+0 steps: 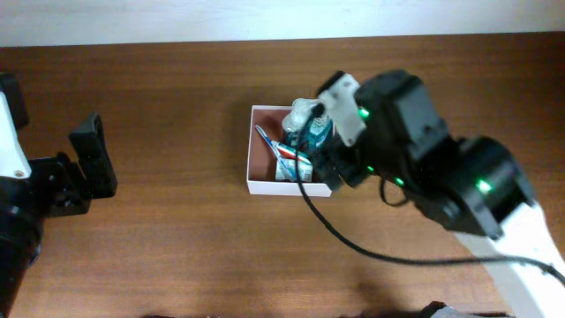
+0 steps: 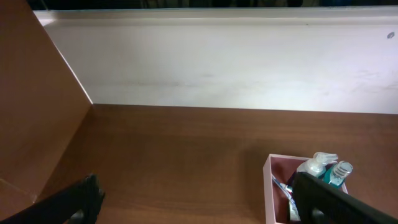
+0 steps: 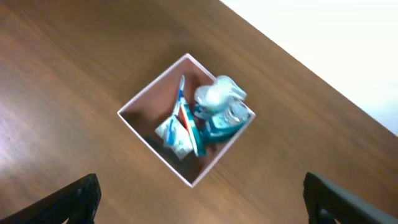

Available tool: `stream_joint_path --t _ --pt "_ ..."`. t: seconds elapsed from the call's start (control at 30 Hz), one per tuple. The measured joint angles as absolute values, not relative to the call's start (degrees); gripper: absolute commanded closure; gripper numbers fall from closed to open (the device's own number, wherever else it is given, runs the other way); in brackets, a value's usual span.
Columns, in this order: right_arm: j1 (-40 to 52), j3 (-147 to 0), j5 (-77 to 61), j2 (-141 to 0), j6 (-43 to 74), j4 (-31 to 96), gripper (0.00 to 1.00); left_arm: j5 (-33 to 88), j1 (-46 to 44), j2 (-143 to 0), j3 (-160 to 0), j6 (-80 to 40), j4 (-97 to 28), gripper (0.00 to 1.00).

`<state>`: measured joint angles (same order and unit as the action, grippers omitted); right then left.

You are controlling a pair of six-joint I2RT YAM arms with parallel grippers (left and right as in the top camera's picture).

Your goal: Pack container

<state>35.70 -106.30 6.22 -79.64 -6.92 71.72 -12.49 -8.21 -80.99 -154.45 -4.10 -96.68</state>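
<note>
The container (image 1: 265, 186) is a square shallow box with white walls and a reddish-brown inside, at the table's middle. It holds a toothbrush (image 3: 182, 99), a green-and-white packet (image 3: 173, 134), a teal bottle (image 3: 214, 127) and a clear white-capped bottle (image 3: 214, 93). My right gripper (image 3: 199, 205) is open and empty, high above the container (image 3: 152, 147); the right arm (image 1: 397, 115) covers the box's right side in the overhead view. My left gripper (image 2: 199, 208) is open and empty at the far left (image 1: 93, 163), well apart from the container (image 2: 268, 186).
A black cable (image 1: 353, 243) hangs in the air from the right arm, passing over the container in the overhead view. A white wall (image 2: 217, 62) bounds the table's far edge. The tabletop is brown wood (image 1: 177, 247).
</note>
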Motion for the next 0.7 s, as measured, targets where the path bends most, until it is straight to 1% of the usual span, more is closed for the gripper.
stream_joint_path --t 0.1,0.23,0.47,0.57,0.7 --pt "34.3 -106.3 10.3 -77.0 -4.0 71.5 0.01 -12.5 -8.2 -81.0 -154.5 -4.1 -96.7 0.01" --pt "27.4 -106.2 13.8 -71.1 -1.5 71.2 0.01 -12.5 -8.2 -81.0 -154.5 -4.1 -96.7 0.01" --pt "16.7 -105.4 14.3 -57.7 -3.1 71.2 0.01 -12.5 -8.2 -81.0 -154.5 -4.1 -96.7 0.01" --pt "12.3 -101.5 12.0 -52.2 -3.7 70.9 0.01 -12.5 -8.2 -81.0 -154.5 -4.1 -96.7 0.00" --pt "6.3 -88.8 6.7 -44.2 -4.2 66.9 0.01 -12.5 -8.2 -81.0 -154.5 -4.1 -96.7 0.01"
